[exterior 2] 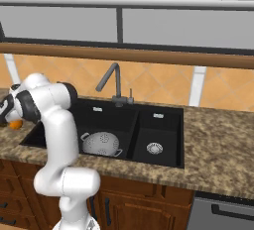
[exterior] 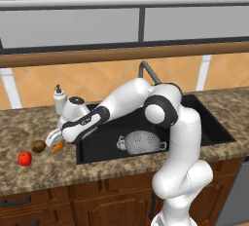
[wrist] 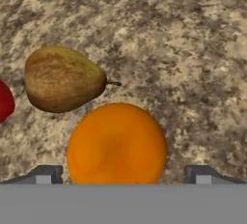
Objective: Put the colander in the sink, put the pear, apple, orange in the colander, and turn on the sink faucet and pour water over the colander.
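Note:
My gripper (exterior: 54,140) hangs open low over the counter left of the sink (exterior: 97,144). In the hand view its fingertips (wrist: 48,175) stand on either side of the orange (wrist: 117,143), with small gaps showing. The brownish pear (wrist: 62,79) lies just beyond the orange, and the red apple (wrist: 5,100) peeks in at the left edge. From the left base view the orange (exterior: 59,146), pear (exterior: 38,146) and apple (exterior: 25,159) lie in a row. The colander (exterior: 141,141) lies in the large basin. The faucet (exterior 2: 111,78) rises behind the sink.
A white soap dispenser (exterior: 59,98) stands at the back of the granite counter (exterior: 44,171), behind my hand. The smaller basin (exterior 2: 155,132) lies to the right with its silver drain. A wooden ledge (exterior: 121,54) runs along the wall above the tiles.

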### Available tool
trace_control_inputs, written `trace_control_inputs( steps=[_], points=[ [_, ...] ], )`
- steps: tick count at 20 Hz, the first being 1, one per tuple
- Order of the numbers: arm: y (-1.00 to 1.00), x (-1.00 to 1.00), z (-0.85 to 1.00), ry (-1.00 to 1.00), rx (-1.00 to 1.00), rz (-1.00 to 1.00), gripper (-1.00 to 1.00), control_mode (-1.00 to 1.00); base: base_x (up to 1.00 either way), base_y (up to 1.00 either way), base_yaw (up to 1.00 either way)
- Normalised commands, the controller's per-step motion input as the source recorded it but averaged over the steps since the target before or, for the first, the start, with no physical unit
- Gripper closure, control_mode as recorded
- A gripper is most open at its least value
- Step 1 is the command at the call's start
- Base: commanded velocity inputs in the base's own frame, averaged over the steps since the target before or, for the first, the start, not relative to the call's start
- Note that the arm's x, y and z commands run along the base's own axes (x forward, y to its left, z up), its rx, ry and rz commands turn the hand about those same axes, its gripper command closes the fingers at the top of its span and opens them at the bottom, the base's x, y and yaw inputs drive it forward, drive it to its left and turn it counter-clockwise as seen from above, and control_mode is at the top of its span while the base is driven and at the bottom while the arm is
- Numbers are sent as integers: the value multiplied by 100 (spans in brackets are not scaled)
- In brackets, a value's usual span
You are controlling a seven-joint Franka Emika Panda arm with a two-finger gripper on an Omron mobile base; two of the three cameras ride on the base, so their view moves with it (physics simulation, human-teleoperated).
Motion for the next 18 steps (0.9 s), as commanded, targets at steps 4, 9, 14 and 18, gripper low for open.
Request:
trace_control_inputs(
  steps=[4, 9, 14, 18],
  points=[
    [24, 15, -4, 10, 0, 0, -100, -100, 0, 0, 0],
    [9, 3, -15, 3, 0, 0, -100, -100, 0, 0, 0],
    [-2, -3, -26, 1, 0, 0, -100, -100, 0, 0, 0],
    [-14, -23, -23, 0, -1, 0, -100, -100, 0, 0, 0]
  ],
)
